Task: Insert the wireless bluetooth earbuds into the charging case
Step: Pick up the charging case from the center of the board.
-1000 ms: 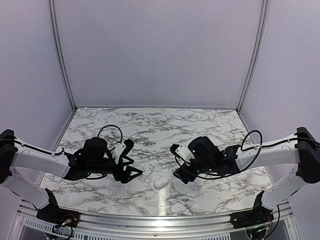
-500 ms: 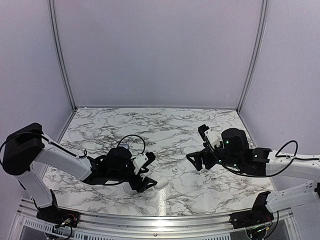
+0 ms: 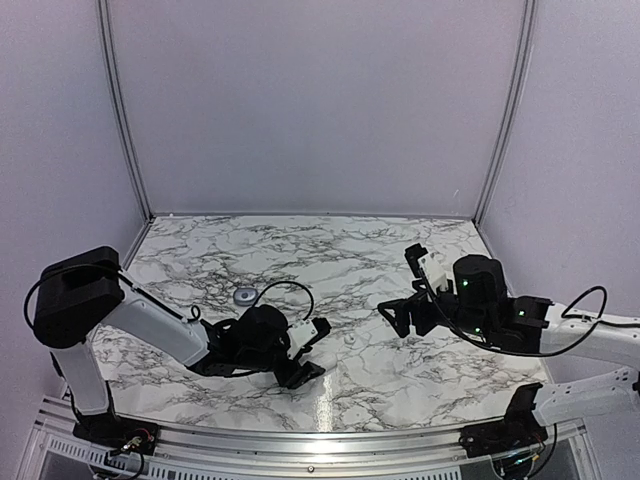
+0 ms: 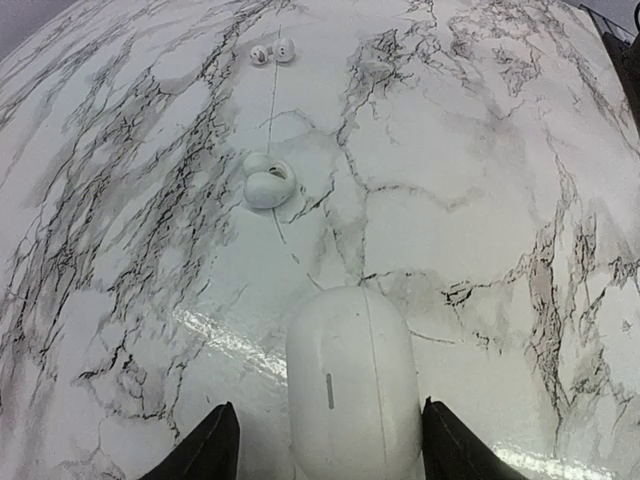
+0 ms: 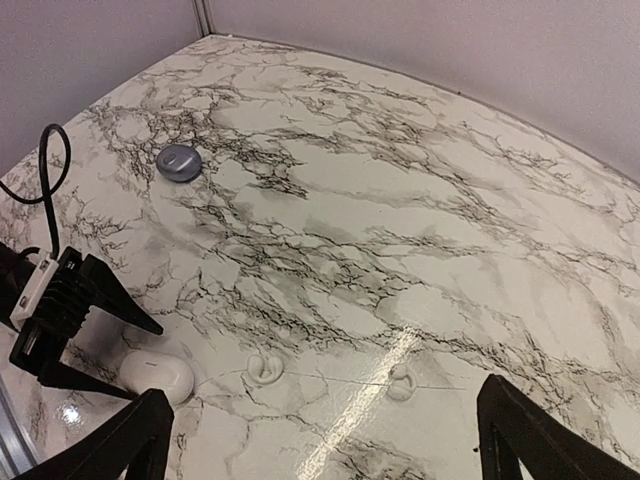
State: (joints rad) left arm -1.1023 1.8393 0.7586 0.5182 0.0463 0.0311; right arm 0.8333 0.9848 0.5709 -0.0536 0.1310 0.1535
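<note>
Left hand (image 4: 328, 420), open, straddles the white case (image 4: 350, 370); right hand (image 5: 322, 400), spread wide, hovers over the marble surface (image 5: 420, 210); white earbuds (image 4: 268, 185) lie nearby.

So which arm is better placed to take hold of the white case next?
Left. The left hand straddles the white case, one finger on each side. The right hand hangs open, farther from the case and not lined up on it.

Left wrist view: charging case (image 4: 350, 385) on table (image 4: 480, 200), between left gripper (image 4: 328, 415) fingers (image 4: 215, 450). Earbud (image 4: 268, 183) at 11 o'clock from case; small pair (image 4: 272, 50) beyond, same bearing.
</note>
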